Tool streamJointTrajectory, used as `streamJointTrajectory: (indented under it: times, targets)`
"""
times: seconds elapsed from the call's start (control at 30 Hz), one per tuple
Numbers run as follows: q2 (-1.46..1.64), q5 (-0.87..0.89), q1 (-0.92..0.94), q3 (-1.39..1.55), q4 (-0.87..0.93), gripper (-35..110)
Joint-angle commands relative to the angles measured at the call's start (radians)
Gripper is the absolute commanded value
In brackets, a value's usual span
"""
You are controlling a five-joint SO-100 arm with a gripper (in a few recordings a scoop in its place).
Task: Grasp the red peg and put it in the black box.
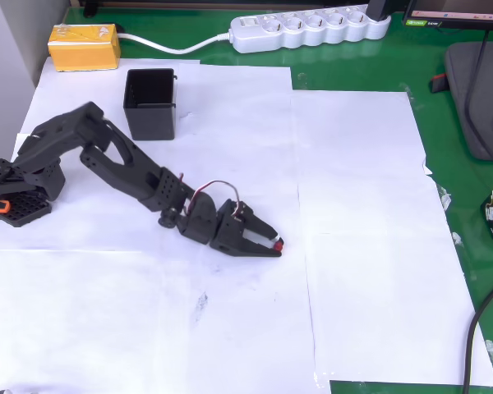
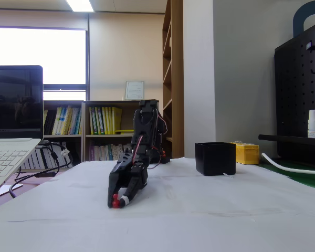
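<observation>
1. Pinching at the paper, the gripper [image 1: 273, 244] reaches low toward the lower right of the overhead view, with its fingertips drawn close around the red peg [image 1: 278, 244]; in the fixed view the peg [image 2: 115, 198] shows as a small red ball between the tips, touching or just above the white paper [image 1: 361, 246].

2. Judging by its look, the peg is tiny, light and hard, probably smooth plastic or rubber. Weight is no concern; slipping is. A round nub this small can squirt out sideways if the fingers meet it off centre.

3. The best hold is across its widest part, with the tips squarely on opposite sides and the peg well inside the pads rather than at their very edge. Whether the hold is already firm I cannot tell; the jaws look nearly together on it, yet the peg may only be resting between them.

4. The black box [image 1: 150, 103] stands upright and open-topped near the top left of the overhead view, well apart from the gripper and close to the arm's shoulder. In the fixed view the box [image 2: 215, 158] sits to the right, behind the arm, beside a yellow box [image 2: 247, 153].

5. The box mouth is far wider than the peg, so release should be forgiving; the carry is where a weak pinch would fail.
</observation>
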Motion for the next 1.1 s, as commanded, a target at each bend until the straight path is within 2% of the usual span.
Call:
streamJointTrajectory:
  times: [0.0,0.27,0.53,0.77,1.07]
  targets:
    - [-0.316,0.041,-0.023,0.121,0.333,0]
    - [-0.554,0.184,-0.118,0.430,1.045,0]
    - [-0.670,0.281,-0.227,0.627,1.546,0]
    - [-0.723,0.362,-0.330,0.650,1.835,0]
    - [-0.736,0.546,-0.565,0.643,2.069,0]
